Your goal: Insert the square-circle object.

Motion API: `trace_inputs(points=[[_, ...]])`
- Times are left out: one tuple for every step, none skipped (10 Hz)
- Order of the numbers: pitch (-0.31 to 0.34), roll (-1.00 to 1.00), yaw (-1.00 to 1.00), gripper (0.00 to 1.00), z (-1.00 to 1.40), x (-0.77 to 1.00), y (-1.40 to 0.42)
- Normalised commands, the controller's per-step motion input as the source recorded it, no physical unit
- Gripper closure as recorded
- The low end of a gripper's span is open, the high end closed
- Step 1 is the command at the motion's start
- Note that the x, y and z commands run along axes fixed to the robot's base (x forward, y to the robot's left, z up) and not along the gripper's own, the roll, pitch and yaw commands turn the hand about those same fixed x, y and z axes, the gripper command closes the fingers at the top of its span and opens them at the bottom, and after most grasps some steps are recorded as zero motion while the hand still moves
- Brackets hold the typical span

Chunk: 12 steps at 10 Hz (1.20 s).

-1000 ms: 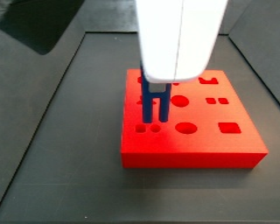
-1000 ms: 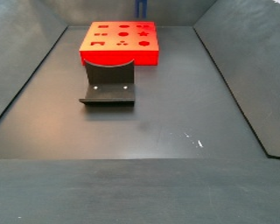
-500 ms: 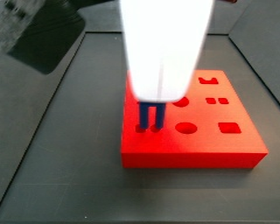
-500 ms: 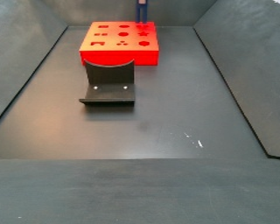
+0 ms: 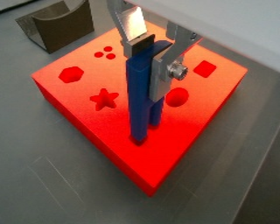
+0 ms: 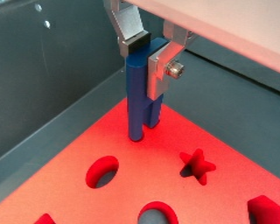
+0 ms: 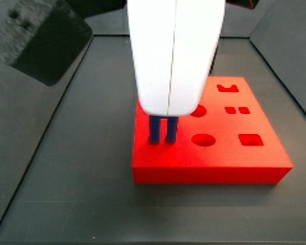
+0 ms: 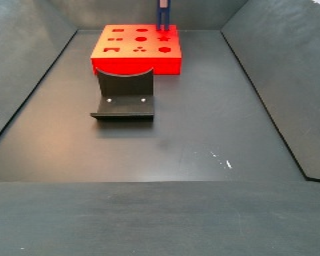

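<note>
The square-circle object (image 5: 139, 101) is a bright blue bar that stands upright, its two prongs down on the flat red board (image 5: 101, 131). My gripper (image 5: 150, 59) is shut on its upper end, one silver finger on each side. Both wrist views show this; in a wrist view (image 6: 139, 96) the bar's prongs meet the board (image 6: 143, 179) near its edge. In a side view my white gripper body (image 7: 164, 113) hides most of the bar, and only the prongs (image 7: 163, 130) show at the board's (image 7: 232, 161) left cut-outs. In a side view the bar (image 8: 163, 12) stands at the board's (image 8: 139, 60) far right.
The dark grey curved stand (image 8: 124, 98) sits on the floor just in front of the red board, and also shows in a wrist view (image 5: 55, 22). The board has star, hexagon, circle and square cut-outs. Dark sloped walls close in the floor on both sides.
My gripper has come down with the blue bar. Less of the prongs shows below the gripper body, and their tips now sit at the board's surface.
</note>
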Motion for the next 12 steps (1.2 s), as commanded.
trace_inputs(points=[[0.0, 0.08, 0.0, 1.0, -0.21, 0.01, -0.06], [0.0, 0.1, -0.03, 1.0, -0.24, 0.0, -0.02], [0.0, 0.1, -0.04, 1.0, -0.24, -0.04, 0.0], [0.0, 0.06, -0.04, 1.0, -0.19, 0.0, -0.07], [0.0, 0.06, -0.01, 1.0, -0.29, 0.09, -0.05], [0.02, 0.06, -0.01, 1.0, -0.33, 0.15, -0.03], [0.079, 0.11, 0.0, 1.0, -0.45, 0.29, -0.05], [0.089, 0.1, 0.0, 1.0, -0.69, 0.44, -0.16], [0.029, 0.06, 0.0, 1.0, -0.77, 0.21, -0.11], [0.044, 0.1, 0.05, 1.0, -0.68, 0.0, -0.03], [0.064, 0.14, 0.0, 1.0, -0.66, 0.0, 0.0], [0.09, 0.17, 0.0, 1.0, -0.64, 0.0, 0.0]])
